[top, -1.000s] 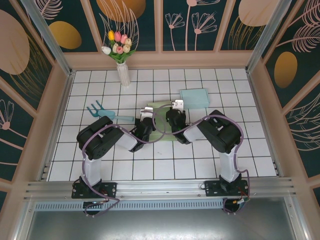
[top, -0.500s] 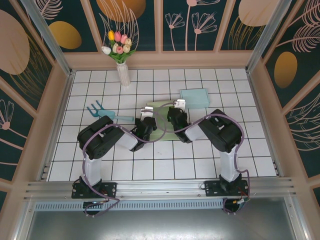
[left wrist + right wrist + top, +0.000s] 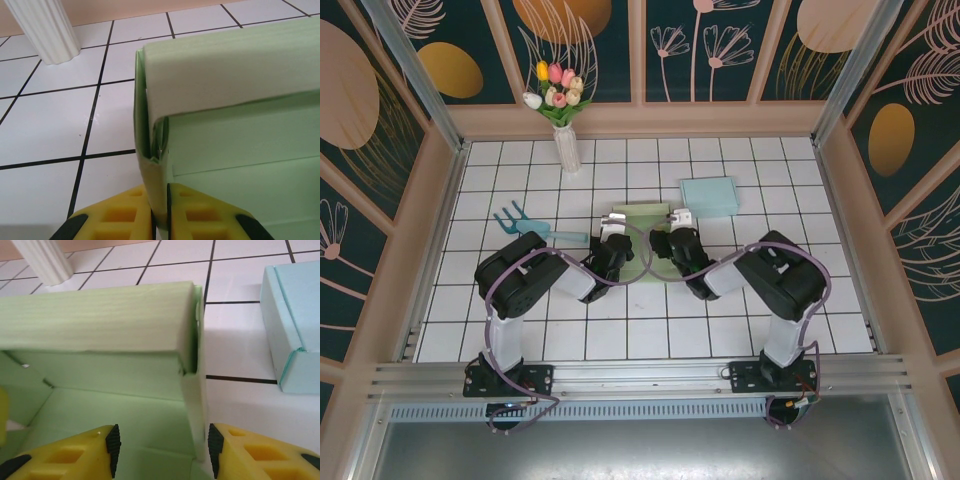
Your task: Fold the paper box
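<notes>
From above, the green box lay on the tiled table, in front of the vase and a little to its right, between the two grippers. A second earlier the right gripper had been clamped on the side of the box farther from the vase. It had since spread its jaws and drawn slightly away from the vase, while its elbow had swung outward and back. The left gripper had not shifted. The back wall of the box, on the vase side, now showed as a raised green strip. I judged that the right-hand fold had been pressed home and let go, with further folds probably left to do. A blue box lay to the right of the vase, beyond the green one, and a blue garden fork lay in front of the vase.

In the left wrist view, the left gripper was clenched on the thin upright edge of the green box's side wall, with the vase's foot beyond.

In the right wrist view, the right gripper stood released. Its fingers straddled the upright side wall of the green box, with a clear gap on the inner side. The vase's foot stood at the far left and the blue box at the right.
</notes>
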`<state>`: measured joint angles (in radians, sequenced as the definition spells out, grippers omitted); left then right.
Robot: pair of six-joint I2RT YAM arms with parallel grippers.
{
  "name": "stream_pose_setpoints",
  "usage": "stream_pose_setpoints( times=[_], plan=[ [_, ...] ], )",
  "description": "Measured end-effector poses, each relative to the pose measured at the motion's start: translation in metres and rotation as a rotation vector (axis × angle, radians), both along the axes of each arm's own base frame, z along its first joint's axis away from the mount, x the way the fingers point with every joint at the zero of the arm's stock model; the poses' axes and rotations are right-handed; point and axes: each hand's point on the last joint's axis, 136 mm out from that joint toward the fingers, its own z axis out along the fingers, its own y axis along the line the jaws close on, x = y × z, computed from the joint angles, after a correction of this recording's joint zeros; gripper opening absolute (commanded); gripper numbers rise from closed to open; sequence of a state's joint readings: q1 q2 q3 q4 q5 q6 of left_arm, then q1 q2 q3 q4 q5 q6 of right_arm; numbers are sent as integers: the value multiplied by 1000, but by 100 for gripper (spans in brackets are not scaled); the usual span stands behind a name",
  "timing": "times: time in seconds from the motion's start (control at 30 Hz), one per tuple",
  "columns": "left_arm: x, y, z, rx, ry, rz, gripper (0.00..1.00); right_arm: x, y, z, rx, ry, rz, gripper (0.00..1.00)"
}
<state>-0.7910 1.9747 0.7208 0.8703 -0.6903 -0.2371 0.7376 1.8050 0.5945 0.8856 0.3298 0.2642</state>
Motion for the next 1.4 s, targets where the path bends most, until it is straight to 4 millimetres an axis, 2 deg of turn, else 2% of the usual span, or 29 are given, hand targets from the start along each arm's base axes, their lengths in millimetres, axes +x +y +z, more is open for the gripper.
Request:
stream_pose_setpoints(
  times=[0.17, 0.3, 0.4, 0.57, 0.7, 0.87, 0.93, 1.13, 1.27, 1.4],
  plan=[
    [0, 0, 0, 3, 3, 0, 14, -23, -5, 26, 17, -21, 28, 56],
    [1, 0, 0, 1, 4, 2, 14, -40, -13, 61, 52, -54, 43, 56],
    [1, 0, 0, 1, 3, 4, 13, -55, -26, 82, 82, -73, 42, 60],
    [0, 0, 0, 3, 4, 4, 12, -78, -54, 99, 104, -70, 14, 62],
    [0, 1, 1, 13, 13, 3, 7, -95, -74, 119, 140, -78, -7, 75],
    [1, -2, 11, 26, 28, -6, 0, -119, -92, 144, 242, -115, 8, 80],
    [3, -7, 21, 31, 29, -28, 0, -125, -98, 149, 249, -121, 8, 80],
    [8, -27, 71, 92, 7, -138, 0, -136, -108, 140, 203, -81, 10, 81],
    [17, -48, 124, 173, -5, -237, 0, -147, -113, 153, 255, -123, 41, 81],
    [14, -51, 180, 299, -41, -295, 0, -162, -122, 179, 340, -205, 68, 81]
  ],
)
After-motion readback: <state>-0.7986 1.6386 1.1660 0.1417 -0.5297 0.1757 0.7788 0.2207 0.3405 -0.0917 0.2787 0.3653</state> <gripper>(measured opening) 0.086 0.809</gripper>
